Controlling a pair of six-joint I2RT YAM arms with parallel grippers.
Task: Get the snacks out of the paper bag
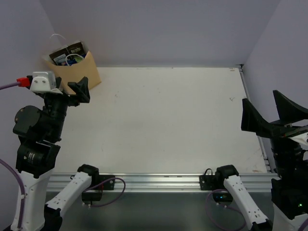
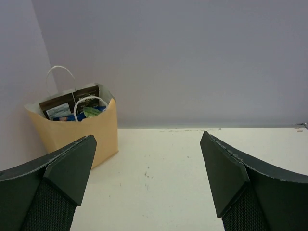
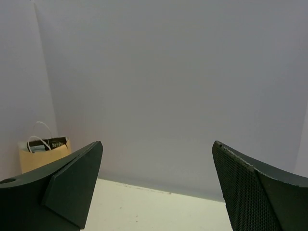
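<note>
Our left gripper [image 2: 147, 144] near the bag [image 2: 96, 132] and right gripper [image 3: 157, 149] well away from it both gape wide and empty, and the snacks [image 2: 72, 107] sit inside the bag, poking out its top, probably light, crinkly, slippery, so we'd pinch a top edge.

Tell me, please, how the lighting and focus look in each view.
Top external: soft, even light, no glare, only faint shadows. Left wrist: paper bag sharp, the left end effector dark but in focus. Right wrist: dimmer and greyer overall.
</note>
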